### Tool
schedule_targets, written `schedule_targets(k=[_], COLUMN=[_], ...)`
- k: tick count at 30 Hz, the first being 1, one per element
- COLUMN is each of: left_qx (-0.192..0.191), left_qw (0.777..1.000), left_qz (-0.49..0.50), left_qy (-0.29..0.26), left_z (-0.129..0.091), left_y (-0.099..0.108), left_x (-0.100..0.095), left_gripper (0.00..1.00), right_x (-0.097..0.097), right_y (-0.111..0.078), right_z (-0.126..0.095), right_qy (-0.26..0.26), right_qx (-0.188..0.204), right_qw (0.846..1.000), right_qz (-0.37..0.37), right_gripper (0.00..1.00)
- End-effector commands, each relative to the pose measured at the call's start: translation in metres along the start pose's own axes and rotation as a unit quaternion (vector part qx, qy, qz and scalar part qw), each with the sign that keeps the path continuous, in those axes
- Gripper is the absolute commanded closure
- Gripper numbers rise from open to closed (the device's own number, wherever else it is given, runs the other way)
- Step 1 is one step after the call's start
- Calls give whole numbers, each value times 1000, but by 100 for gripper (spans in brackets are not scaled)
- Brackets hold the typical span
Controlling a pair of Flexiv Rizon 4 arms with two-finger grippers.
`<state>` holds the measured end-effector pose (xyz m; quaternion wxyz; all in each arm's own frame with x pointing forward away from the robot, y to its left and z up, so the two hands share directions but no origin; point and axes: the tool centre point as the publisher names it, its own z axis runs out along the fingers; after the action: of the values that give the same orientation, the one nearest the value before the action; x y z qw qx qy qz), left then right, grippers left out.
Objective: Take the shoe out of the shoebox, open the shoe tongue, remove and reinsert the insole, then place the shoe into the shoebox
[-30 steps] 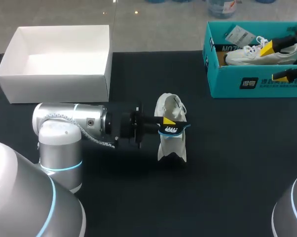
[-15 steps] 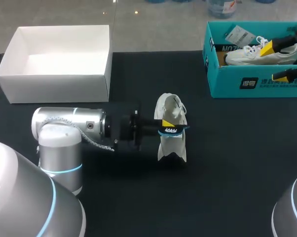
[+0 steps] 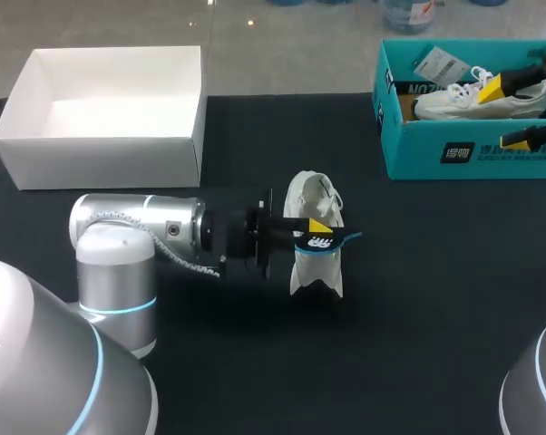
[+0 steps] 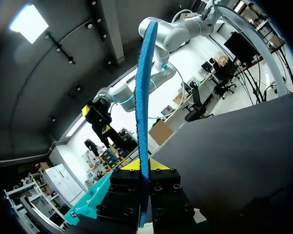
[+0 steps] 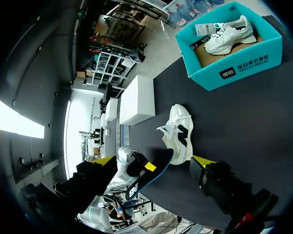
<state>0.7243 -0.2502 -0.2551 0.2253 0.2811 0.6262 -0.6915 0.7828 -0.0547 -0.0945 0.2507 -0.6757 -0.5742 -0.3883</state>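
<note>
A white shoe [image 3: 313, 201] stands on the black table, near its middle, also visible in the right wrist view [image 5: 178, 130]. My left gripper [image 3: 315, 227] sits over the shoe, shut on a blue-edged dark insole [image 3: 329, 242] that pokes out to the right. In the left wrist view the insole [image 4: 142, 107] shows edge-on, pinched between the fingers of the left gripper [image 4: 143, 168]. My right gripper [image 3: 502, 114] hangs open over the teal shoebox [image 3: 436, 154] at the back right. In its own view the right gripper [image 5: 154, 163] holds nothing.
The teal shoebox [image 5: 244, 63] holds a second white shoe [image 3: 477, 98] and a paper tag. A white open box [image 3: 101, 145] stands at the back left, also seen in the right wrist view [image 5: 137, 100].
My left arm has shifted slightly right, and the insole now sticks out further past the shoe's right side. The right gripper has not moved.
</note>
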Motion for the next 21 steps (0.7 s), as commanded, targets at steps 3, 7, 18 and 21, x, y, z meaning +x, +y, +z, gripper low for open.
schedule_targets(k=[3,7,18,21], left_qx=[4,-8,-36,-39], left_qw=[1000,1000,999,999], left_qz=[-2,0,-6,-7], left_qy=[2,1,10,8], left_z=[19,22,9,5], left_y=[21,31,42,39], left_x=[1,2,10,8], left_gripper=[100,100,100,100], right_x=[0,0,0,0], right_y=[0,0,0,0], right_z=[1,1,1,1], right_qy=[-2,-2,-2,-2], right_qx=[0,0,0,0], right_qw=[1000,1000,1000,1000], right_qz=[1,1,1,1], right_gripper=[0,0,0,0])
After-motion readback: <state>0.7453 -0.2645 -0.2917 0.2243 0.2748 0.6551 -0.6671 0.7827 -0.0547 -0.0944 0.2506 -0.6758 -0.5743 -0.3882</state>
